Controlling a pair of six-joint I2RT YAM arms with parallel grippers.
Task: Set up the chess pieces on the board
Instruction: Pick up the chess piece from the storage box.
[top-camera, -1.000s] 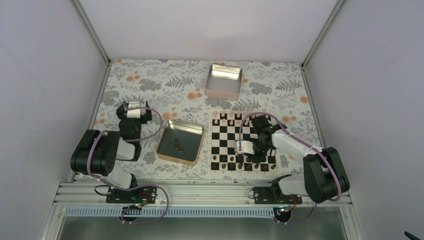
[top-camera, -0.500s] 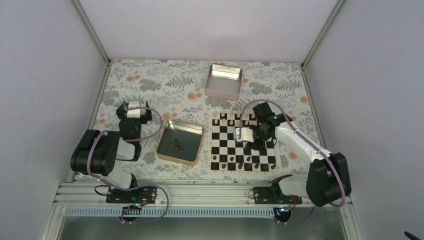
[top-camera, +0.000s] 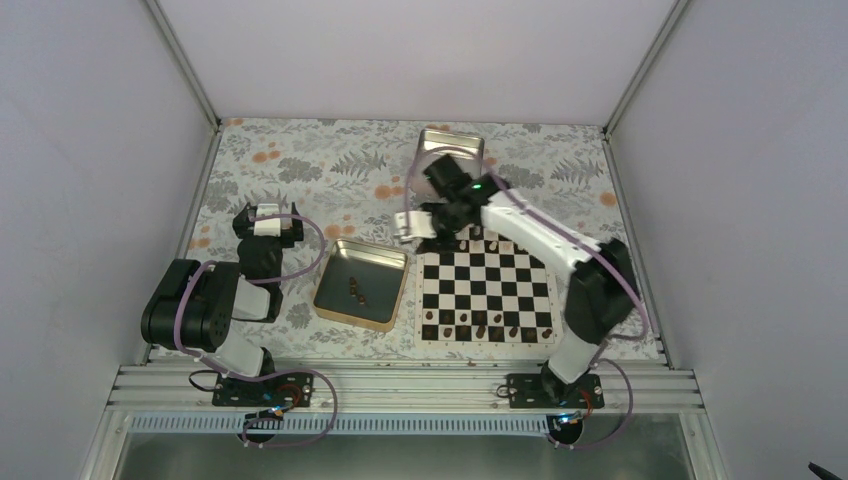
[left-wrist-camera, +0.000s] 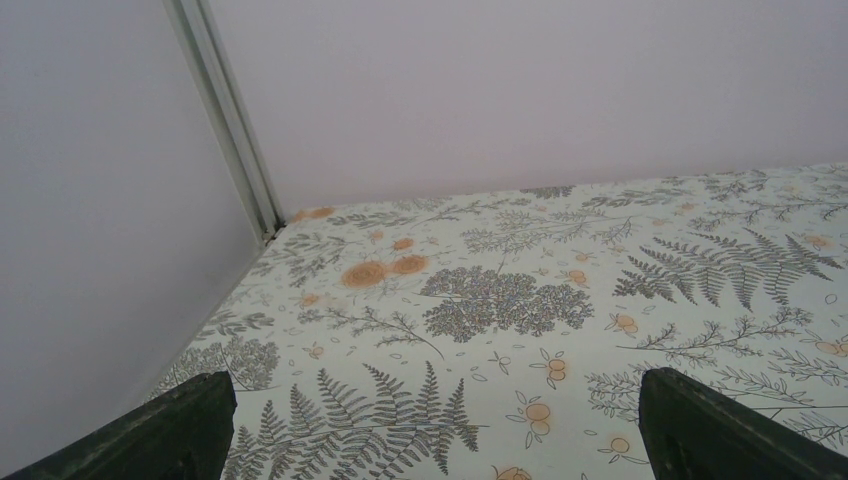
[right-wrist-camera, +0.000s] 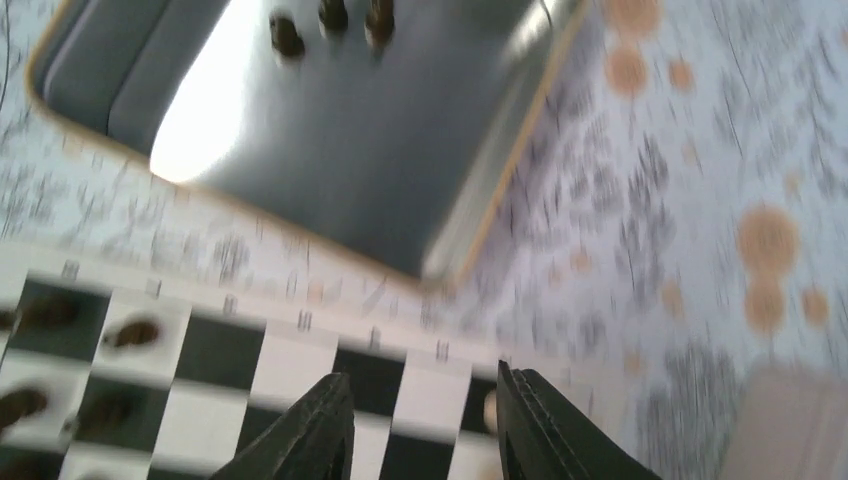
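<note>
Left of the board (top-camera: 500, 285) lies a shallow square metal tray (top-camera: 385, 272) with a gold rim and a smooth grey floor. Three of the chess pieces (top-camera: 355, 290) sit in it, close together near its middle. Beyond the board's far edge stands a deeper silver tin (top-camera: 447, 143) with rounded corners and a shiny inside, partly hidden by the right arm. The other dark pieces stand on the board, in two loose rows along its near edge, and pale ones along its far edge. They are tiny, rounded, dark brown or pale wooden figures, each smaller than a square. The board is flat, with black and white checks and a thin pale rim, and lies on a matte cloth (top-camera: 300, 170) printed with ferns and orange flowers. The right gripper (right-wrist-camera: 425, 385) hovers over the board's far left corner, its jaws parted and holding nothing. The left gripper (left-wrist-camera: 435, 385) is well to the left of the board, beyond the tray, spread wide and empty.
</note>
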